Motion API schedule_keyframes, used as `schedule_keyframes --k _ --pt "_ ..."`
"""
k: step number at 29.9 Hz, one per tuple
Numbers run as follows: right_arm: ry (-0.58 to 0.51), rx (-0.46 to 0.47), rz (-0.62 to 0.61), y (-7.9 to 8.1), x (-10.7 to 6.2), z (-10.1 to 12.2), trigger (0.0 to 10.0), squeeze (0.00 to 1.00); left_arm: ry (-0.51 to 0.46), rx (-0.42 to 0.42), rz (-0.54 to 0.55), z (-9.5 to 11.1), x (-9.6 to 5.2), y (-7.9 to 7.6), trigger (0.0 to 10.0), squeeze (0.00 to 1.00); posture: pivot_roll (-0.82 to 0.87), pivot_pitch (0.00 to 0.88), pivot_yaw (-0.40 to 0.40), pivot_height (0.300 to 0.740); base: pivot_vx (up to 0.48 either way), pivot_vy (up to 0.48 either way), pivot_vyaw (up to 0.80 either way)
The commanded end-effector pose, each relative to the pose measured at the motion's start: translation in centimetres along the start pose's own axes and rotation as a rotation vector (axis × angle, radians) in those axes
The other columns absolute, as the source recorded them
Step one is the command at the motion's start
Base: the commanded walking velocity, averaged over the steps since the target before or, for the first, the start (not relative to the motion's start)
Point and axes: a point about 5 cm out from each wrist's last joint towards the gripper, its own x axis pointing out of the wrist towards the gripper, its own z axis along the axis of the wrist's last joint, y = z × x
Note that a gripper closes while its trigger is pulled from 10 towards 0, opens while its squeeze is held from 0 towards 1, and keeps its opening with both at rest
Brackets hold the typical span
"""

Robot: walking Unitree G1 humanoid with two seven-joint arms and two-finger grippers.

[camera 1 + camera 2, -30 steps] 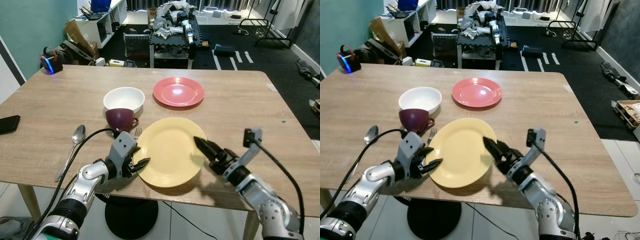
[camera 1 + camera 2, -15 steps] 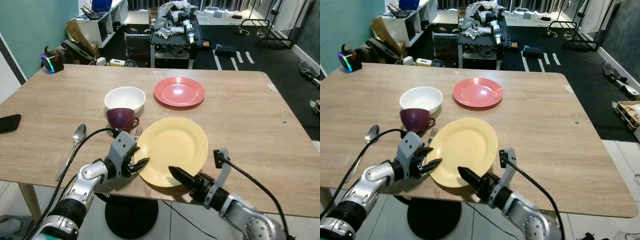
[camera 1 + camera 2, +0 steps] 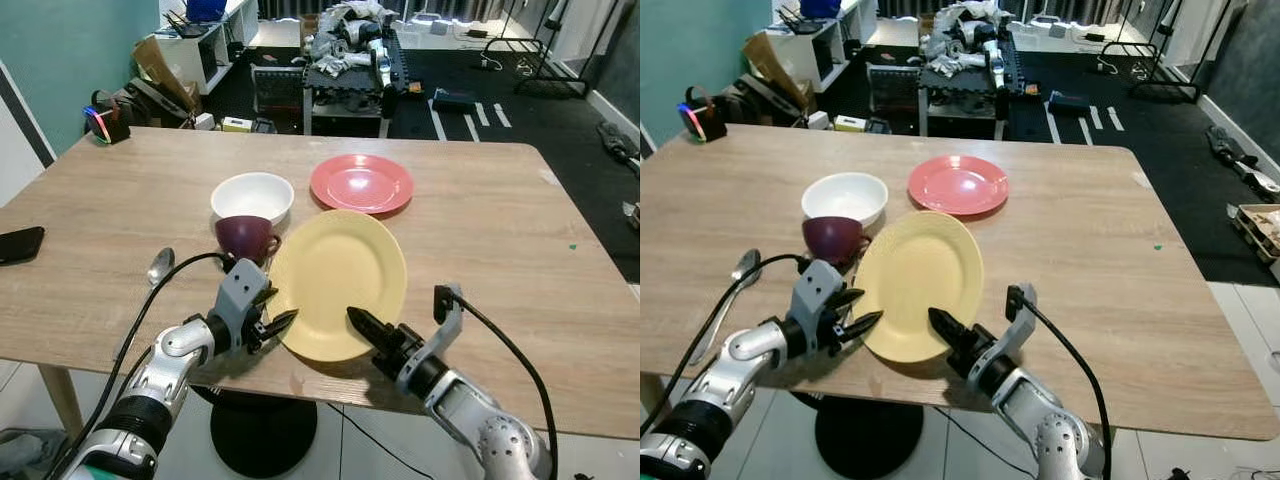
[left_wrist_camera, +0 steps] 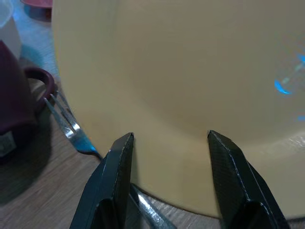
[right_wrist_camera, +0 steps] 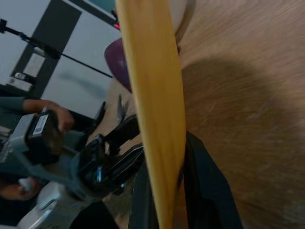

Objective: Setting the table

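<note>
The right tool (image 3: 358, 322) pinches the near rim of the yellow plate (image 3: 335, 283), which is tilted up off the surface (image 3: 500, 220). The left tool (image 3: 275, 325) sits fingers apart beside the plate's left edge, holding nothing.

The thin-rim pinch looks weak: I judge the plate could slip and drop, or swing into the maroon cup (image 3: 243, 238) and the fork (image 4: 66, 123) just beside it.

Count: two plates, yellow and red plate (image 3: 361, 183); one white bowl (image 3: 252, 197); one cup; one fork; one spoon (image 3: 160, 264).
</note>
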Motion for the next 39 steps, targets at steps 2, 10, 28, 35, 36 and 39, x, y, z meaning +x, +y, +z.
schedule_keyframes --k 2,10,28,35,36,39 --pt "-0.043 0.003 0.027 0.5 0.1 0.5 0.0 0.0 0.087 -0.028 -0.013 -1.8 -0.4 -0.6 10.0 0.0 -0.08 0.003 0.076 0.74 0.0 0.0 0.0" --pt "-0.089 -0.027 0.027 0.8 0.1 1.5 0.0 0.0 -0.081 -0.003 0.07 2.8 0.5 1.6 10.0 0.0 -0.08 0.0 0.076 0.74 0.0 0.0 0.0" --pt "-0.693 -0.488 -0.25 2.7 -4.9 14.2 10.0 0.0 -0.423 -0.053 0.199 13.7 -2.2 -0.5 10.0 0.0 -0.08 0.0 0.121 0.74 0.0 0.0 0.0" --pt "-0.729 -0.676 -0.309 4.6 -5.9 12.8 10.0 0.0 -0.261 -0.005 0.479 10.6 -4.6 -1.6 10.0 0.0 -0.08 0.0 0.126 0.74 0.0 0.0 0.0" --pt "-0.719 -0.666 -0.3 4.7 -5.7 12.3 10.0 0.0 -0.257 0.001 0.512 10.4 -4.9 -1.5 10.0 0.0 -0.08 0.0 0.126 0.74 0.0 0.0 0.0" --pt "-0.654 -0.623 -0.246 5.0 -4.5 10.5 10.0 0.0 -0.25 -0.004 0.605 10.4 -6.5 -1.3 10.0 0.0 -0.05 0.0 0.115 0.74 0.0 0.0 0.0"
